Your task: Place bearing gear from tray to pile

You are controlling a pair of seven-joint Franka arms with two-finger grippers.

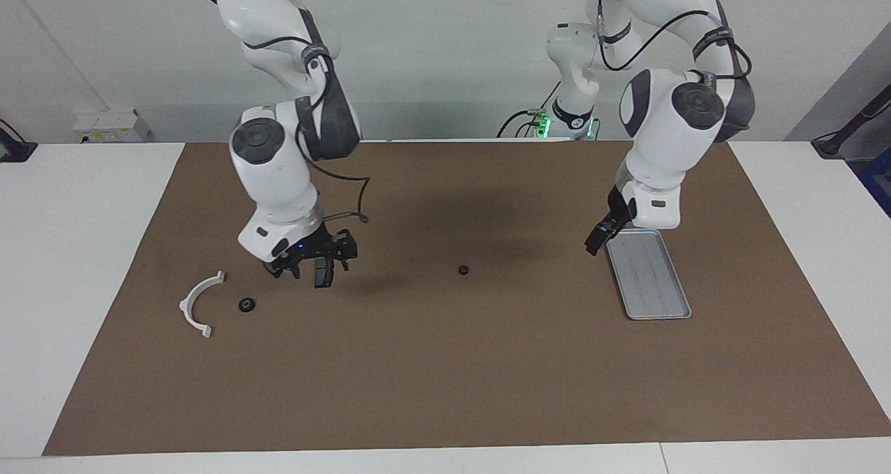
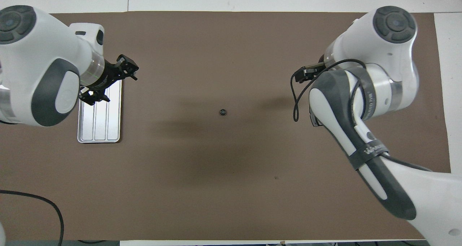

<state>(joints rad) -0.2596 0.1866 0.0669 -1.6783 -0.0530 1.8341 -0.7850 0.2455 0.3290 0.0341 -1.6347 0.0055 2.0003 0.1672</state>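
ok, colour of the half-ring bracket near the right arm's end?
White. The half-ring bracket shows best in the facing view; the overhead view hides it under the arm.

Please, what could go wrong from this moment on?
1. One gear lies alone mid-table, neither on the tray nor by the bracket. Small and round, it could slip or roll when gripped.
2. The left gripper hangs high above the tray's edge and might bump the rim on the way down.
3. The right gripper is well above the table near a dark plate and could knock it on the way down.
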